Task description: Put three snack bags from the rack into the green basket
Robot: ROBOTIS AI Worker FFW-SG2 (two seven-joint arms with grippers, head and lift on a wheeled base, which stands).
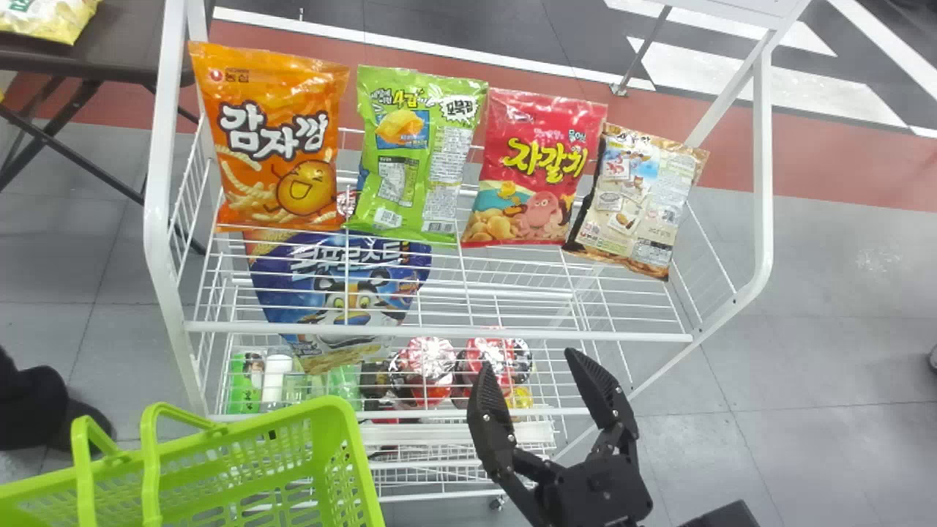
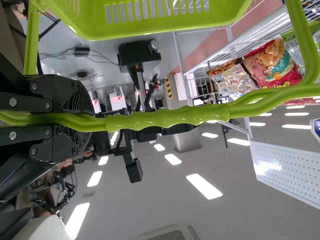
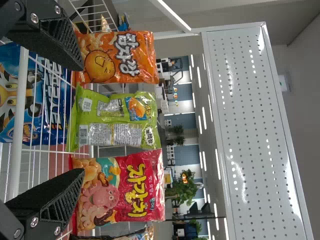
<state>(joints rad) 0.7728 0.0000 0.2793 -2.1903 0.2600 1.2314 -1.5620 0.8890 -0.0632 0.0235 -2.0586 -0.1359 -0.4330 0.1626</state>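
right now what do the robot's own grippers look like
The left gripper and right gripper are both black, each with two flat fingers, textured inner faces and jointed links set with silvery screws. The right gripper's fingers taper towards the tips.

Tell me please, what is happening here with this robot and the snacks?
A robot is at a white rack, with the job of putting three snack bags into a green basket. Its left gripper is holding the basket by the handle. The right gripper is open in front of the rack and holds nothing. Orange, green, red and beige bags stand in a row on the rack.
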